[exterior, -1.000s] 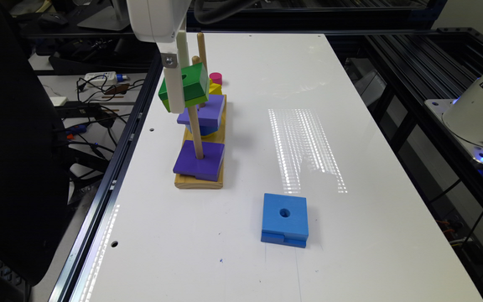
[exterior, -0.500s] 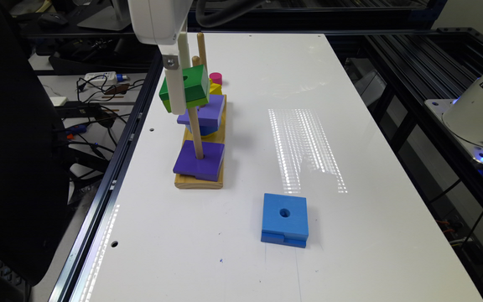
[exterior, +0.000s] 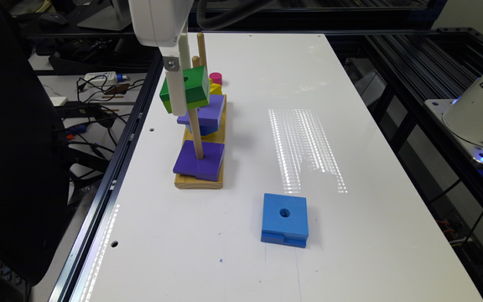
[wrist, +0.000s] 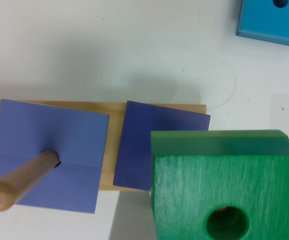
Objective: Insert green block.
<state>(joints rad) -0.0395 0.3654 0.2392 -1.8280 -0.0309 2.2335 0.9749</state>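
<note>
Gripper (exterior: 181, 90) clamped on green block (exterior: 187, 88), block at tip of front peg (exterior: 194, 126), high above purple block (exterior: 199, 159); position unchanged from a second ago. Blue block (exterior: 285, 218) apart on table (exterior: 350, 126).

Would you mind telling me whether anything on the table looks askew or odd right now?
The green block is held tilted at the tip of the front peg, well above the purple block. The blue block lies loose on the table.

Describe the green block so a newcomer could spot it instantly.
Find the wooden peg board near the white table's edge at the exterior view's left. The green block is in the gripper, up at the tip of the nearest peg. It is the only green piece, unlike the purple blocks below.
</note>
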